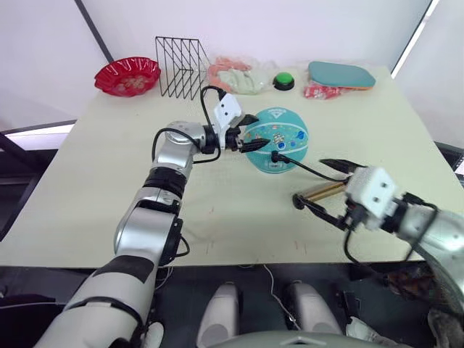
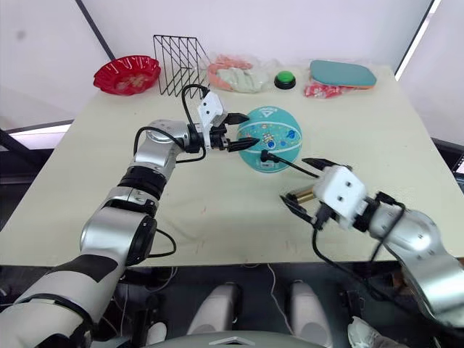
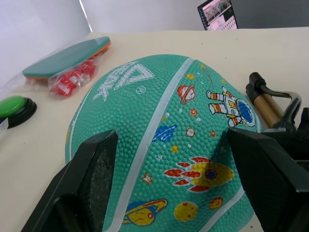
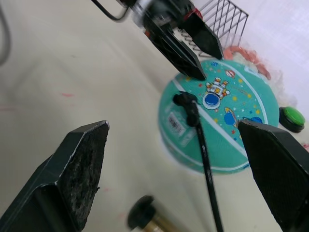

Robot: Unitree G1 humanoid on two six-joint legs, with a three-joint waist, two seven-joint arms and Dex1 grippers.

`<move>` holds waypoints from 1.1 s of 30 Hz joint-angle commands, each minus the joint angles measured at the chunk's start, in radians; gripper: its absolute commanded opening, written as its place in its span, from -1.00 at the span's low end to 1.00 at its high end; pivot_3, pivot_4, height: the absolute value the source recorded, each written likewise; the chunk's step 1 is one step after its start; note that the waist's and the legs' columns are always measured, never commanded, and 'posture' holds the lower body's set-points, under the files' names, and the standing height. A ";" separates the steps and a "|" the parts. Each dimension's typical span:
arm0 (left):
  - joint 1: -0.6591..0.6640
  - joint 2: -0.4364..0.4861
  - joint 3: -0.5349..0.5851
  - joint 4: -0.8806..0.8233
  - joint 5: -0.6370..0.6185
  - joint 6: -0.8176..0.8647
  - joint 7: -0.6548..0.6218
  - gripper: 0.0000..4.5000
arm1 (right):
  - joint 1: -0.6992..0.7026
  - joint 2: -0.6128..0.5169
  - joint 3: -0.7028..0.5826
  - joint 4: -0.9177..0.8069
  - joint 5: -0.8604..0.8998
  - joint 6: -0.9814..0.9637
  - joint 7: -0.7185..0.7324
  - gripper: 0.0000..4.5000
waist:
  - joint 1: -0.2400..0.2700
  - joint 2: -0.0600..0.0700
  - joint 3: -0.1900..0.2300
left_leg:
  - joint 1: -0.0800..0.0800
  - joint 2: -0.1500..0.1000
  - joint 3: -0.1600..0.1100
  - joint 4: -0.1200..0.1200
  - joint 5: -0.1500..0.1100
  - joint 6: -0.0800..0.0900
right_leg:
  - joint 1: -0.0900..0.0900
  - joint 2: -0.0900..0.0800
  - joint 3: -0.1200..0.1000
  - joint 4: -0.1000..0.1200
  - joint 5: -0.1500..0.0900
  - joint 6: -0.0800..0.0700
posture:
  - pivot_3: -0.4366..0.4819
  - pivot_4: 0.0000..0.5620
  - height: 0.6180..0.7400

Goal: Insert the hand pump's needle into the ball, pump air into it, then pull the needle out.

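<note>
Needle [image 4: 184, 100] looks seated in the ball [image 1: 275, 138] mid-table, so we judge insertion done; pumping and pull-out remain. Hose runs from the ball to the hand pump [image 1: 322, 192], lying on the table near the right gripper [image 1: 330, 190].

Left gripper [image 2: 238, 131]: we have the jaws partly open, tips at the ball's left side, bracing it; can't tell if they're actually touching.

Right gripper: jaws open wide, in the air well above the pump, gripping nothing yet.
</note>
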 commanded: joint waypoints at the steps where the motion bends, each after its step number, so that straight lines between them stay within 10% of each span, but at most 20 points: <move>1: 0.000 -0.014 -0.005 -0.018 0.016 0.020 0.004 0.69 | -0.109 0.058 0.093 0.127 -0.092 -0.034 -0.020 0.98 | 0.003 0.000 0.000 | 0.000 0.000 0.000 0.000 0.000 0.000 | 0.000 0.000 0.000 0.000 0.000 0.000 | -0.05 -0.47 1.00; 13: 0.006 -0.016 0.000 -0.027 0.019 0.035 0.009 0.69 | -0.260 0.157 0.190 0.378 -0.243 -0.160 -0.001 0.98 | 0.001 0.000 0.000 | -0.001 -0.002 -0.003 0.000 0.000 0.000 | 0.000 -0.002 -0.003 0.002 0.002 -0.004 | -0.05 -0.47 1.00; 18: 0.011 -0.016 0.005 -0.031 0.016 0.042 0.008 0.69 | -0.265 0.182 0.193 0.404 -0.293 -0.216 -0.010 0.21 | -0.001 0.000 0.000 | -0.001 -0.002 -0.003 0.000 0.000 0.000 | 0.000 -0.002 -0.002 0.002 0.002 -0.004 | -0.05 -0.47 1.00; 30: 0.018 -0.017 0.009 -0.049 0.017 0.050 0.016 0.69 | -0.272 0.240 0.201 0.472 -0.388 -0.283 -0.037 0.21 | -0.001 0.000 0.000 | 0.000 -0.002 -0.003 0.000 0.000 0.000 | 0.000 -0.002 -0.002 0.002 0.002 -0.004 | -0.05 -0.47 1.00; 33: 0.019 -0.018 0.011 -0.055 0.015 0.057 0.018 0.69 | -0.281 0.246 0.213 0.509 -0.427 -0.305 -0.043 -0.23 | -0.001 0.000 0.000 | 0.000 -0.002 -0.003 0.000 0.000 0.000 | 0.000 -0.002 -0.002 0.002 0.002 -0.004 | -0.05 -0.47 1.00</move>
